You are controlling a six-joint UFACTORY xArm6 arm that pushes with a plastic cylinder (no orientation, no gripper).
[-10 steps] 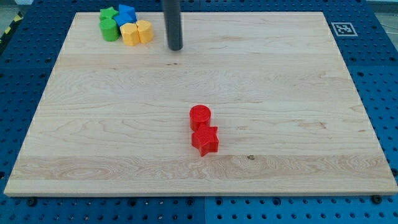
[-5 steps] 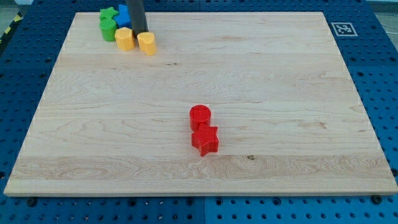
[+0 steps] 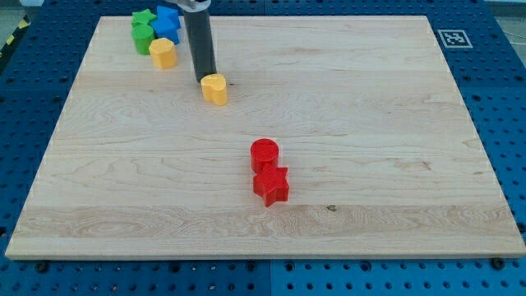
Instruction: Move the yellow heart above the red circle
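Note:
The yellow heart lies on the wooden board, left of centre in the upper part. My tip touches its upper-left side. The red circle sits near the board's middle, below and to the right of the heart. A red star touches the circle from below.
At the board's top left is a cluster: a second yellow block, a green star, a green block and two blue blocks. A fiducial tag lies off the top-right corner.
My tip swung left to the cluster, then moved down and right, pushing the yellow heart away from the other yellow block toward the red circle.

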